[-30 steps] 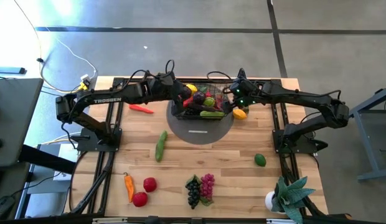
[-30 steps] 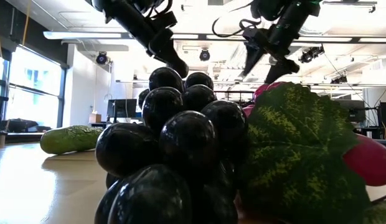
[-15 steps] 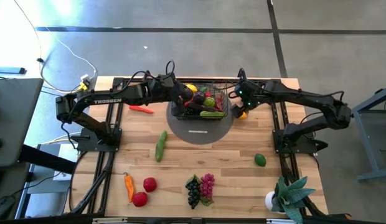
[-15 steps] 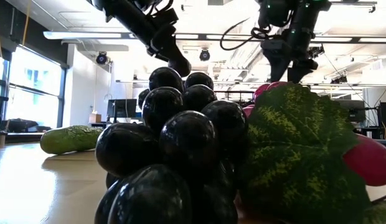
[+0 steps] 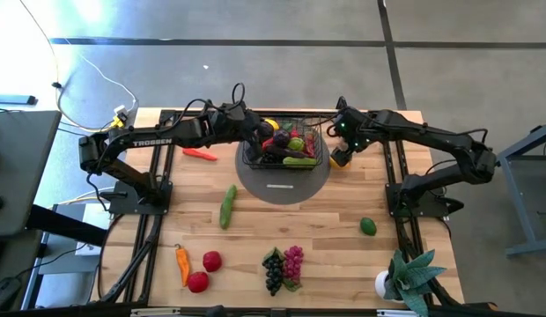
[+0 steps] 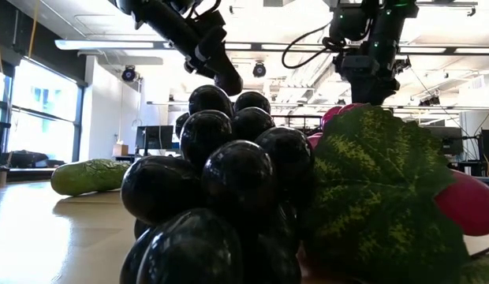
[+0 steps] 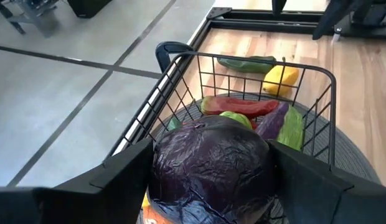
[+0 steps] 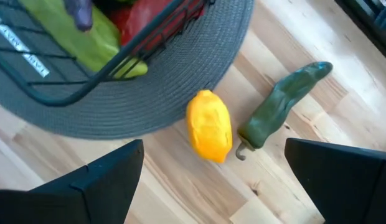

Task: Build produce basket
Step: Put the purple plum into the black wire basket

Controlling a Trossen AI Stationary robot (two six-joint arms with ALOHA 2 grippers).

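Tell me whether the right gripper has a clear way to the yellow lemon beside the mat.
Probably yes: the right gripper hangs open over the lemon, nothing between them; only the green pepper lies close beside it.

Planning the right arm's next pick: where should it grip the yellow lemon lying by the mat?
Grip the lemon across its narrow middle, coming straight down. It lies flat on the table, long axis between the open right gripper fingers. The green pepper sits close beside it, so keep that finger tight.

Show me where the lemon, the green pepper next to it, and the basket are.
lemon (image 8: 209, 126), right wrist view, middle of its yellow skin
green pepper (image 8: 281, 106), right wrist view, middle of its body
basket (image 7: 248, 59), left wrist view, far rim wire
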